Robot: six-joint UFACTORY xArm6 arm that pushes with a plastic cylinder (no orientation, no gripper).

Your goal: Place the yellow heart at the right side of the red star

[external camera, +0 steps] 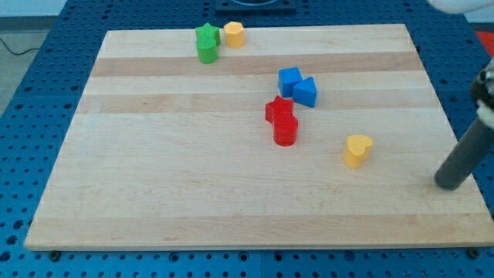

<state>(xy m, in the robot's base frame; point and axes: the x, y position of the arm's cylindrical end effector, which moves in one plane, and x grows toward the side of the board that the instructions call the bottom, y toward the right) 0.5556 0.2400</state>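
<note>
You see my tip at the right edge, near the yellow heart block, lower right of the red star block; no claw shows

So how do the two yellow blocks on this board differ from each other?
The yellow heart stands alone toward the view's lower right, nearest my tip; the other yellow block sits at the view's top edge, against the green blocks. The heart shows a notched, lobed top, while the top block looks roughly hexagonal. The heart lies to the right of the red star, below its level; the other lies far above and left of it. Both are similar in colour and size.
</note>
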